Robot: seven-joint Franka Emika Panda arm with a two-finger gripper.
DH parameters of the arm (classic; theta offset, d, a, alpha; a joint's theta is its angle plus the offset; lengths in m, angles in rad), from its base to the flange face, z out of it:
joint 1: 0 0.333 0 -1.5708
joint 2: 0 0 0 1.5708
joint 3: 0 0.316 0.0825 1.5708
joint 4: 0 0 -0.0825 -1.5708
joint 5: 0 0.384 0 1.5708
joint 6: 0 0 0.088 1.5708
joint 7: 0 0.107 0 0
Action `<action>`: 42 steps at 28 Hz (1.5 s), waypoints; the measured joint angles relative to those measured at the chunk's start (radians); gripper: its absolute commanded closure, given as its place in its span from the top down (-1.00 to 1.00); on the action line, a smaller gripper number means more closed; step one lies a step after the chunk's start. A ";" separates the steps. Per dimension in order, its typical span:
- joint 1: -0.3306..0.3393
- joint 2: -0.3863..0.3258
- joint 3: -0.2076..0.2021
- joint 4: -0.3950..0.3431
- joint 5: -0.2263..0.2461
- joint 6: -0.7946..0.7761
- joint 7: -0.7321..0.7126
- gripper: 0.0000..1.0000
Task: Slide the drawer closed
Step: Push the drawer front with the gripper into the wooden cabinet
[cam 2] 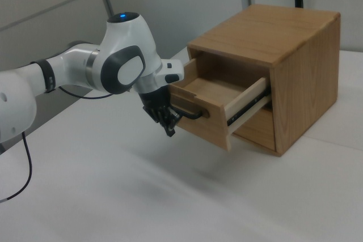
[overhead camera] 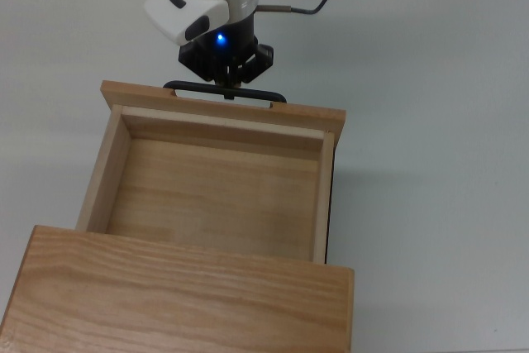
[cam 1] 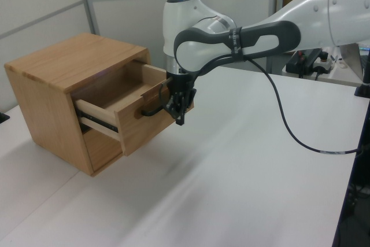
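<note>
The drawer [overhead camera: 216, 196] stands pulled far out of the wooden cabinet [overhead camera: 182, 295], empty inside, with its black bar handle [overhead camera: 183, 86] on the front panel. My gripper [overhead camera: 227, 93] points down right in front of that panel, its tip at the middle of the handle, fingers together and holding nothing. In the left view the gripper [cam 1: 180, 120] hangs just before the drawer [cam 1: 144, 131] front, its tip a little below the handle [cam 1: 151, 111]. The right view shows the gripper [cam 2: 169, 131] at the drawer [cam 2: 202, 126] front too. Whether it touches the panel I cannot tell.
The cabinet [cam 1: 63, 62] sits on a white table [cam 1: 243, 172]. A black cable [cam 1: 289, 137] hangs from the arm over the table in the left view. Desks with equipment stand behind the table at the left view's right.
</note>
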 measured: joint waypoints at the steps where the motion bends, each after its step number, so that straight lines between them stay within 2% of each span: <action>1: 0.000 0.008 -0.001 0.008 0.000 0.009 0.000 -1.00; 15: -0.012 0.159 -0.031 0.133 0.000 0.131 0.001 -1.00; 21: -0.013 0.204 -0.033 0.148 0.000 0.240 0.001 -1.00; 42: -0.015 0.218 -0.051 0.178 0.000 0.630 0.001 -1.00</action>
